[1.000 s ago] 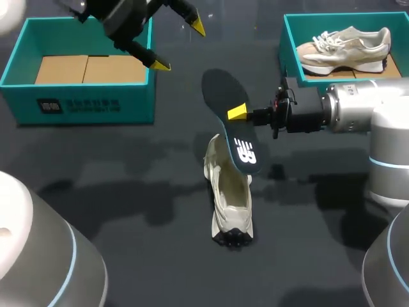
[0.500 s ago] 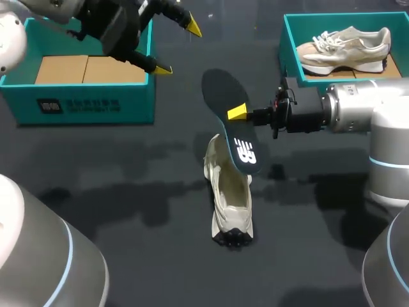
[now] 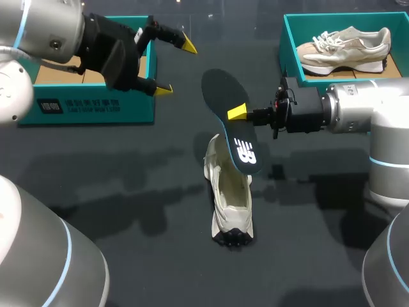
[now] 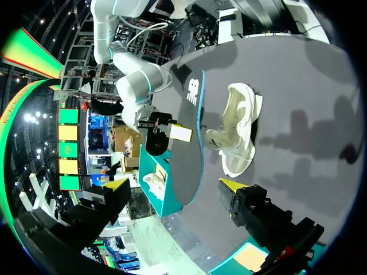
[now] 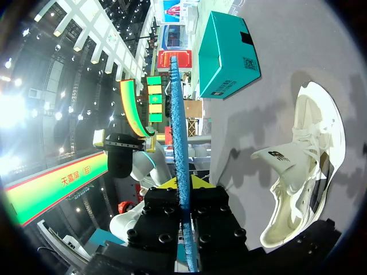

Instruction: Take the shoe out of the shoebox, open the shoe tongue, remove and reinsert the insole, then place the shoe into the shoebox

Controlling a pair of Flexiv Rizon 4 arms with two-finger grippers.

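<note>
Head view: pinches flat dark foam insole [image 3: 231, 121] in right gripper [image 3: 238, 113], over cream laced sneaker [image 3: 230, 198]; left gripper [image 3: 172, 67] spread wide, empty.
Left wrist: insole and sneaker ahead of spread fingers [image 4: 232, 186].
Right wrist: insole clamped edge-on between fingers, sneaker beside.

The tool [image 5: 184, 183] clamps a thin insole [image 5: 176, 126], seen edge-on with a blue rim. Beside it a cream shoe [image 5: 304, 172] lies on the grey tabletop [image 5: 275, 74]; further ahead stands a teal box [image 5: 226, 54], probably the shoebox.
</note>
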